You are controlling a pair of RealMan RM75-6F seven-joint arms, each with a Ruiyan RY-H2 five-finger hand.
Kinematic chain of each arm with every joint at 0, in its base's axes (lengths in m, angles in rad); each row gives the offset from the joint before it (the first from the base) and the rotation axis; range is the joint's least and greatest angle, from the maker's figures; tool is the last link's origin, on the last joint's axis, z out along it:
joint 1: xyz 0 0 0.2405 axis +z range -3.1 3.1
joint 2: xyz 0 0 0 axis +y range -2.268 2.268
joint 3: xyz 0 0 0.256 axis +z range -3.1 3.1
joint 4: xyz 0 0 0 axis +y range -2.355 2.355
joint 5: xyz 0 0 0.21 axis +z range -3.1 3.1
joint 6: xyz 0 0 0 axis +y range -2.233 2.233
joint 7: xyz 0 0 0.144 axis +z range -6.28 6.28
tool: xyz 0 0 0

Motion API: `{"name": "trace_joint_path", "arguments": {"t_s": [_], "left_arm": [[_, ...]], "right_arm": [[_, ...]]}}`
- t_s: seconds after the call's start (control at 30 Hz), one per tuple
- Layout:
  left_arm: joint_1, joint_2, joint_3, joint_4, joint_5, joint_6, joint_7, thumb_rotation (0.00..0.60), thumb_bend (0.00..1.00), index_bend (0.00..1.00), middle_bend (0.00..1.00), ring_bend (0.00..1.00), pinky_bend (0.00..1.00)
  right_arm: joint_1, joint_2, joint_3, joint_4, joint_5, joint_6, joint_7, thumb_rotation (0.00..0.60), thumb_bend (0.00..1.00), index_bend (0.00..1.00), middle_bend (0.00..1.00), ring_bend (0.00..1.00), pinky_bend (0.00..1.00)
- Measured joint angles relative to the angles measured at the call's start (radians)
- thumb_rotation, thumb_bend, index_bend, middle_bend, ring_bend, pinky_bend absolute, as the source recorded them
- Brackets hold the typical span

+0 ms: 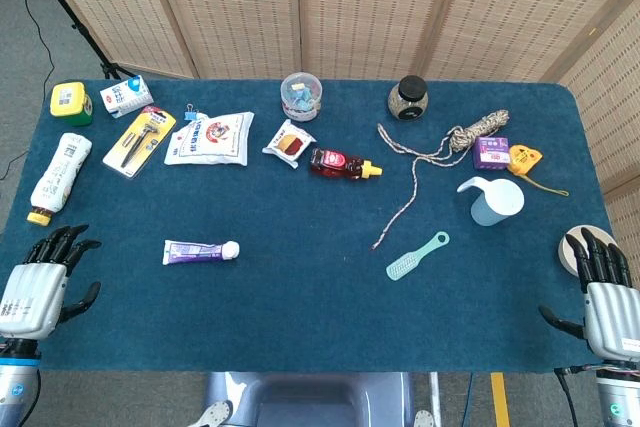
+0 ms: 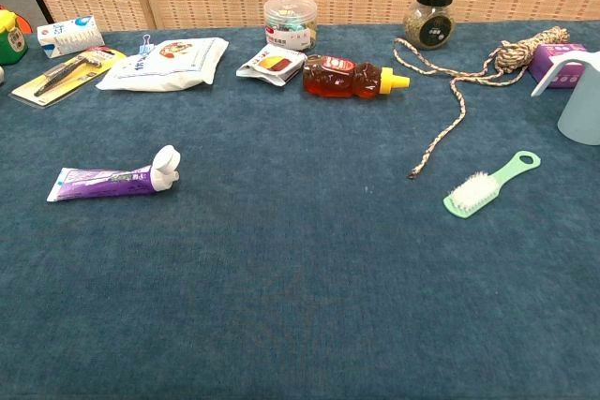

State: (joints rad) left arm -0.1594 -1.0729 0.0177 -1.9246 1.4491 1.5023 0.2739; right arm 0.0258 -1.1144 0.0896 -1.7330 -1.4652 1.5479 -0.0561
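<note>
My left hand (image 1: 45,282) hovers at the table's near left corner, fingers apart, holding nothing. The nearest things to it are a white bottle (image 1: 60,175) lying beyond it and a purple toothpaste tube (image 1: 200,251) (image 2: 117,180) to its right. My right hand (image 1: 605,292) sits at the near right corner, fingers spread and empty, just in front of a round tape roll (image 1: 573,247). A mint green brush (image 1: 417,255) (image 2: 487,186) lies left of it. Neither hand shows in the chest view.
On the blue cloth lie a honey bear bottle (image 1: 343,163) (image 2: 352,77), a rope (image 1: 440,152) (image 2: 469,72), a pale blue jug (image 1: 495,200) (image 2: 581,96), a dark-lidded jar (image 1: 408,98) (image 2: 429,16), a clear tub (image 1: 301,95) (image 2: 290,22), a white pouch (image 1: 210,137), a razor pack (image 1: 139,141) and small boxes. Folding screens stand behind.
</note>
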Motion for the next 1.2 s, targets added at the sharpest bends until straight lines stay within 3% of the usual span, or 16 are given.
{"name": "trace_joint_path", "arguments": {"t_s": [0.73,0.97,1.2], "left_arm": [[-0.013,0.014,-0.017,0.011,0.019,-0.055,-0.014,0.6,0.32,0.27,0.16,0.15,0.17],[-0.057,-0.018,-0.042,0.011,0.004,-0.115,0.027,0.6,0.33,0.38,0.31,0.27,0.25],[-0.112,-0.068,-0.069,0.016,-0.004,-0.175,0.107,0.6,0.33,0.34,0.33,0.28,0.26]], "right_arm": [[-0.024,0.012,-0.012,-0.027,-0.009,0.024,-0.01,0.6,0.0,0.0,0.0,0.0,0.0],[-0.059,0.016,-0.023,-0.033,-0.005,0.06,-0.008,0.6,0.0,0.0,0.0,0.0,0.0],[-0.074,0.022,-0.027,-0.032,-0.005,0.069,0.001,0.6,0.0,0.0,0.0,0.0,0.0]]}}
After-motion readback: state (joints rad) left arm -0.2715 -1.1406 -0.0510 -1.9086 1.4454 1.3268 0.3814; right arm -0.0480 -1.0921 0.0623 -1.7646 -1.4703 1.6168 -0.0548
